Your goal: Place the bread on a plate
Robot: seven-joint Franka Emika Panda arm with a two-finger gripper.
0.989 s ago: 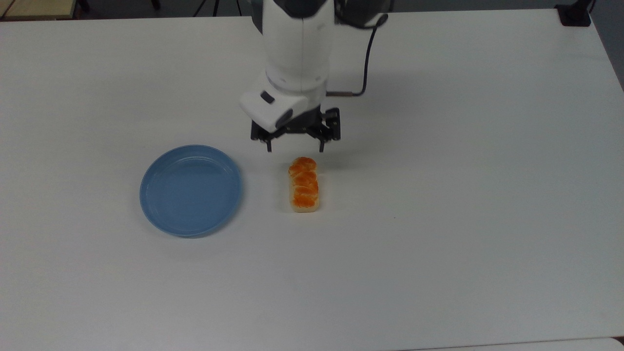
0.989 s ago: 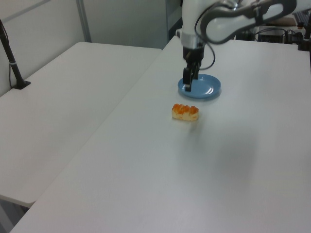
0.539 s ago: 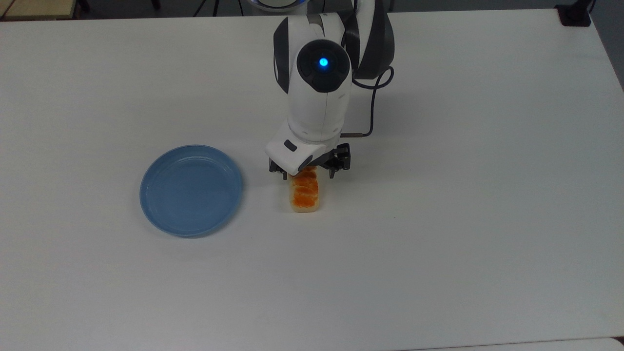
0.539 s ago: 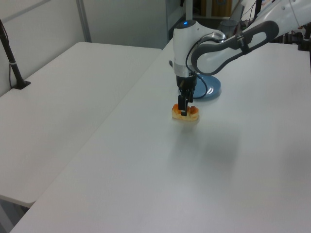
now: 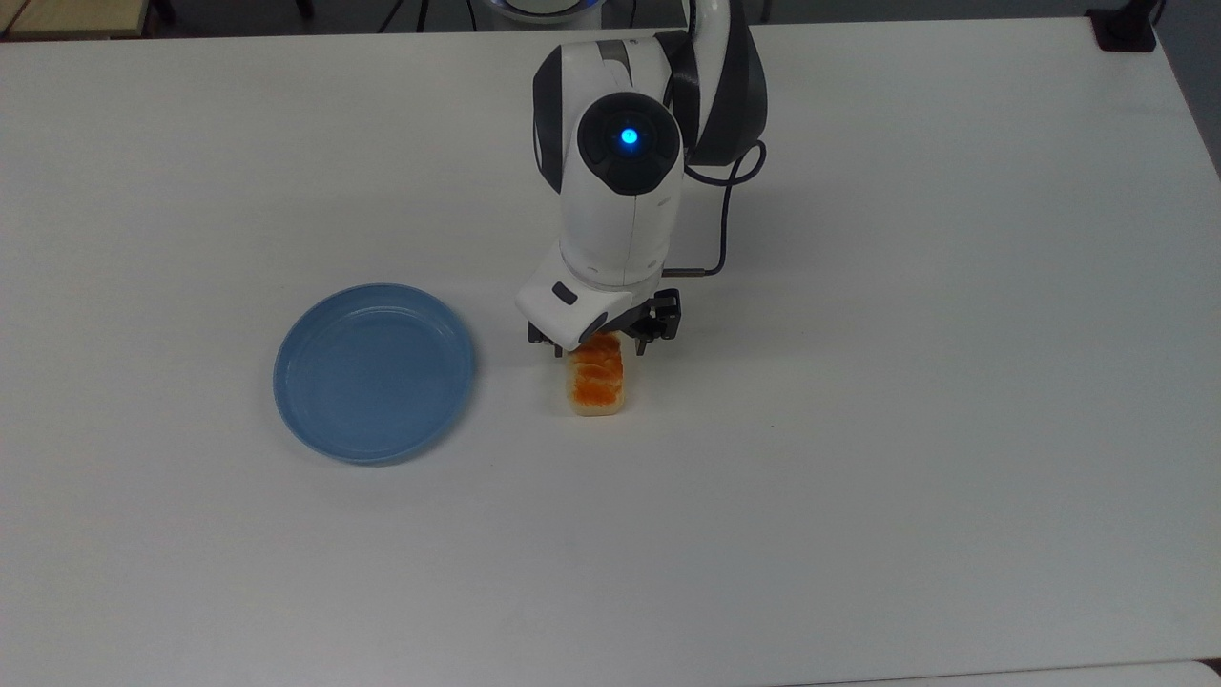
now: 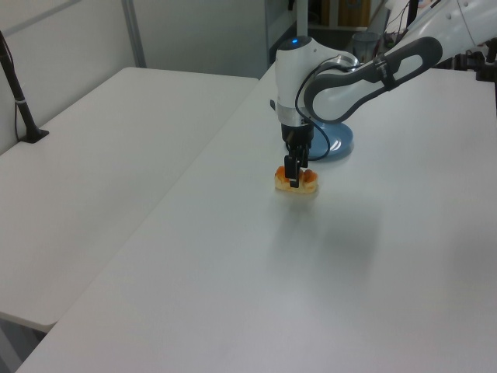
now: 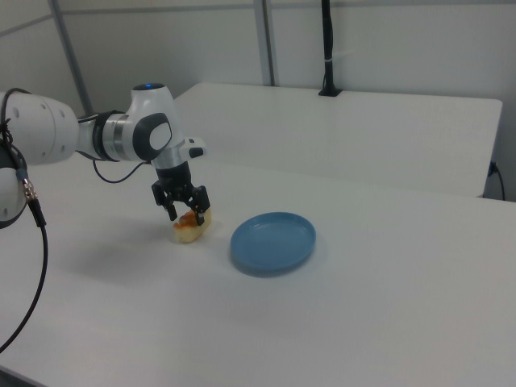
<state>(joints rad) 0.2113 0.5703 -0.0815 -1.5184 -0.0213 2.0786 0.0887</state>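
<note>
Bread [image 5: 598, 385]: toy loaf, oblong, bumpy orange-brown top, pale cream sides. Top view: it lies flat on the white table [image 5: 906, 382], long axis running up and down the picture, its far end hidden under my wrist housing. Plate [image 5: 374, 372]: round, light blue, shallow raised rim, nothing on it, off toward the top view's left of the loaf and apart from it, with bare table between. My gripper [image 5: 603, 343]: lowered over the loaf's far end, one black finger showing on each side of it, jaws spread a little wider than the loaf. The pads do not touch its sides. Blue lamp lit on my wrist; black cable looping out toward the top view's right.

Left view: bread [image 6: 297, 180] on the table in front of the plate [image 6: 335, 140], which my arm partly covers. Gripper [image 6: 293, 172] pointing straight down, tips at loaf level, the near finger dark against the orange crust.

Right view: bread [image 7: 189, 230] on the table, just to the right view's left of the plate [image 7: 273, 242]. Gripper [image 7: 185, 211] straddling it, both fingers down beside the loaf, jaws parted, loaf not lifted.
</note>
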